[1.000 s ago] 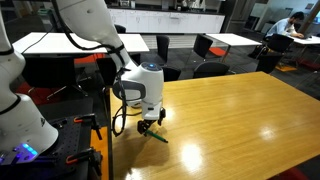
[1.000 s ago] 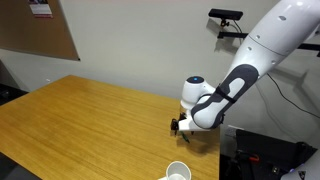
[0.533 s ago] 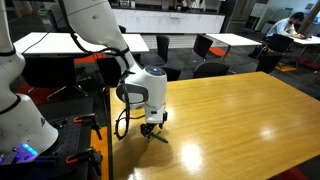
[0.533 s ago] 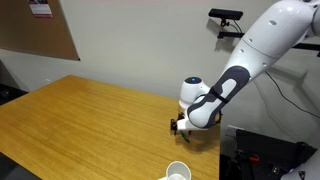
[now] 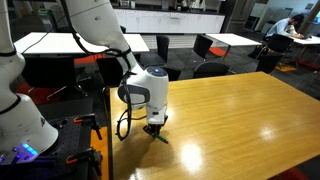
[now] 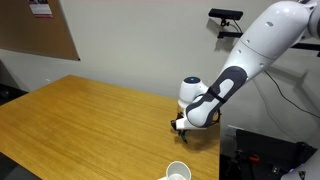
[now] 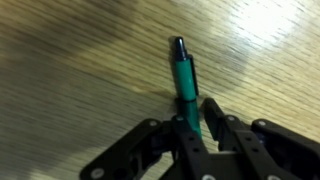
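Note:
A green marker (image 7: 185, 75) with a dark tip lies flat on the wooden table (image 7: 80, 60). In the wrist view my gripper (image 7: 196, 110) is down over its near end, with a black finger on each side of the barrel, closing on it. In an exterior view the gripper (image 5: 153, 128) points straight down near the table's edge, and the marker's green end (image 5: 159, 137) sticks out beneath it. Seen from another exterior view, the gripper (image 6: 181, 125) touches the table (image 6: 90, 120) close to its corner; the marker's green end shows there.
A white cup (image 6: 178, 172) stands near the table's front edge, a short way from the gripper. The table's edge (image 5: 108, 130) runs right beside the gripper, with a black stand (image 5: 70, 140) beyond it. Chairs (image 5: 208, 47) and other tables stand behind.
The jaws are closing from wide open onto the marker. The arm has sunk a little toward the table; the marker has not moved.

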